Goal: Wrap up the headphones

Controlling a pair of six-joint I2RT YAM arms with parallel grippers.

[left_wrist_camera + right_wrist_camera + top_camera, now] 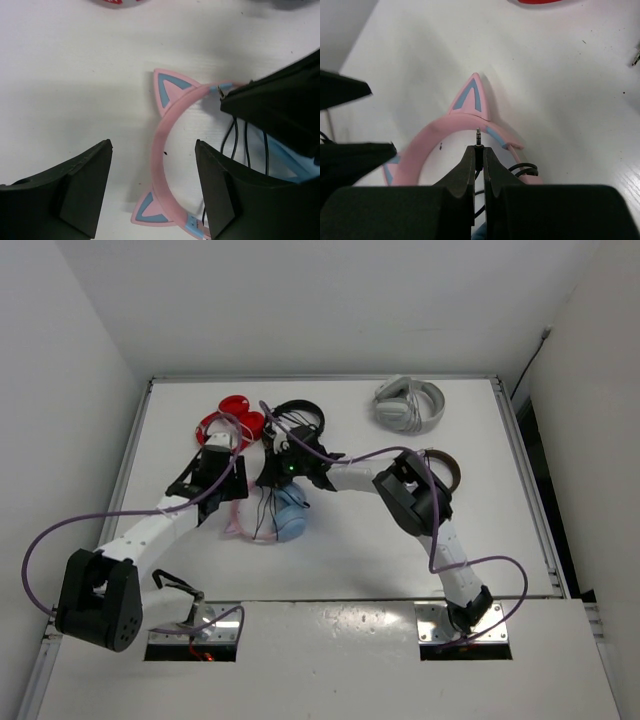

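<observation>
The headphones lie flat on the table: pink cat-ear headband, light blue ear cup, thin black cable strung across them. My left gripper is open and empty, hovering with its jaws either side of the headband; its fingers touch nothing. My right gripper is shut on the cable's plug, whose metal tip pokes out just above the headband. In the left wrist view the right gripper reaches in from the right. Cable loops hang below.
Red headphones and black headphones lie just behind the pink pair. Grey headphones lie at the back right. A dark pair lies beside the right arm. Walls border the table's left, back and right edges.
</observation>
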